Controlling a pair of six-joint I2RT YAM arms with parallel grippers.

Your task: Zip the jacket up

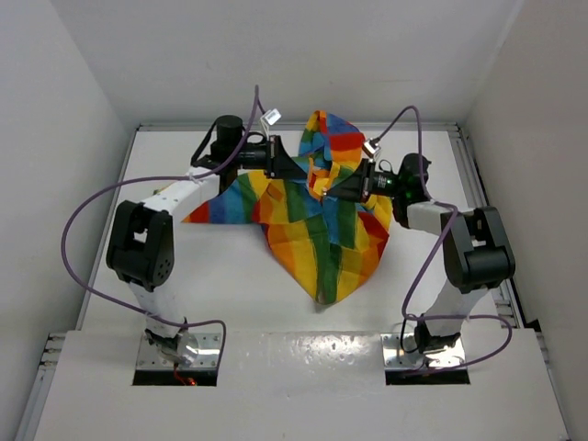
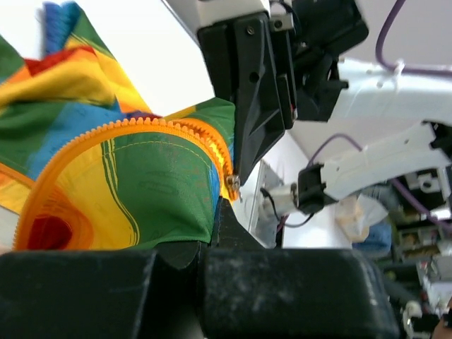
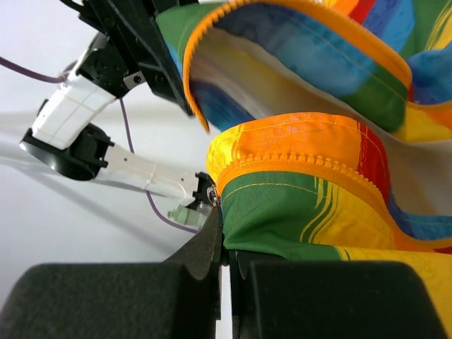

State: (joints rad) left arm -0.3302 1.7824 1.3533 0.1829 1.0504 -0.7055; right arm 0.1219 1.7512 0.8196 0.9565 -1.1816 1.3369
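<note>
The rainbow-striped jacket lies bunched on the white table, partly lifted between the two arms. My left gripper comes from the left. In its wrist view it is shut on a green bottom corner of the jacket beside the orange zipper teeth, with a small metal zipper end at my right gripper's tips. My right gripper comes from the right. In its wrist view it is shut on the other green corner below its zipper teeth. The two grippers face each other closely.
The left arm's sleeve side of the jacket spreads over the table. The hood end stands up at the back. White walls enclose the table on three sides. Purple cables loop beside each arm.
</note>
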